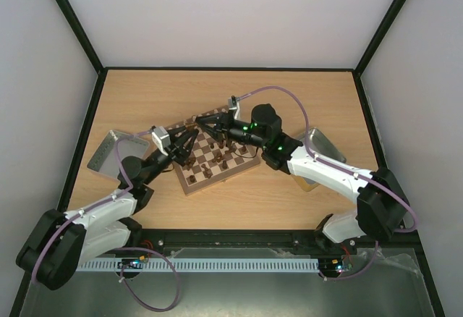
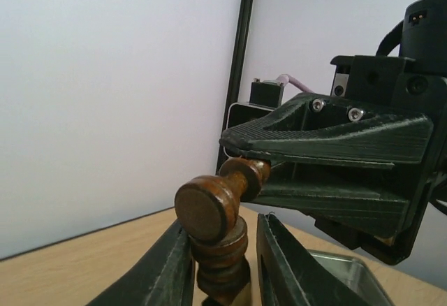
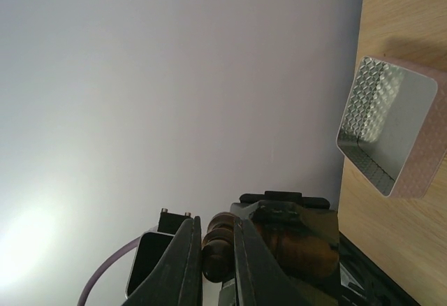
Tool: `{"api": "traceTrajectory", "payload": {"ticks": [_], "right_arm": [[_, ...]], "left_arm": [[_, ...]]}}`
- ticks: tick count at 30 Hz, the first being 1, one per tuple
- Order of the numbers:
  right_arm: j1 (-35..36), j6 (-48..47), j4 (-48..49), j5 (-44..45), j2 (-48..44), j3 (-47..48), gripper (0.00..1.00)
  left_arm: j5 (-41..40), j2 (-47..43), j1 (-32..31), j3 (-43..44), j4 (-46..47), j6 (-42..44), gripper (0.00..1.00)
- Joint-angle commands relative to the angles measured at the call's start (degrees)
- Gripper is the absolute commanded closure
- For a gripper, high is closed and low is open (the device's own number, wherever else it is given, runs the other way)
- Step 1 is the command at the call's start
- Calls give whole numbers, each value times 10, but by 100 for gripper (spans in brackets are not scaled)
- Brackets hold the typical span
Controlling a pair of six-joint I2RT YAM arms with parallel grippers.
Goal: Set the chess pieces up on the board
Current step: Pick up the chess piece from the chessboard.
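Only the wrist views show the right end effector (image 3: pixel 215 232) clenched on a dark piece (image 3: pixel 218 250). The left end effector (image 2: pixel 223 239) flanks a second dark piece (image 2: pixel 222 267), grip unclear. The board (image 1: pixel 217 176) lies on the wooden table (image 1: pixel 217 93), with white walls (image 1: pixel 231 13) around.

White walls (image 1: pixel 231 13), wooden table (image 1: pixel 145 100) (black frame (image 1: pixel 231 68))

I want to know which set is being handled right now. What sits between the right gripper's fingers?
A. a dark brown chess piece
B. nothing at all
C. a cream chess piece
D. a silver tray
A: in the right wrist view the right gripper is closed on a dark brown chess piece, its turned wood pinched between the two fingers.
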Motion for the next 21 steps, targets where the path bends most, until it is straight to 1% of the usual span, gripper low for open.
{"api": "traceTrajectory", "payload": {"ticks": [1, 3, 5, 9, 12, 15, 18, 19, 21], "right_arm": [[1, 3, 20, -3, -15, -7, 91], [0, 1, 16, 0, -15, -7, 91], [1, -6, 8, 6, -16, -6, 91], [1, -42, -27, 36, -18, 4, 91], [0, -108, -97, 90, -23, 25, 92], [1, -220, -192, 182, -31, 55, 92], [1, -313, -276, 271, -31, 73, 92], [1, -339, -295, 293, -31, 73, 92], [1, -384, -331, 328, -26, 67, 92]], "left_arm": [[7, 1, -2, 15, 2, 24, 77], [5, -1, -2, 16, -5, 28, 86], [3, -2, -2, 18, -12, 30, 91], [-18, -11, -2, 19, -37, 23, 95], [-68, -33, -2, 28, -109, -2, 95], [-145, -74, -2, 45, -246, -53, 97], [-240, -105, -2, 96, -452, -118, 98], [-261, -110, -2, 118, -517, -126, 97], [-304, -115, -2, 162, -620, -142, 97]]}}
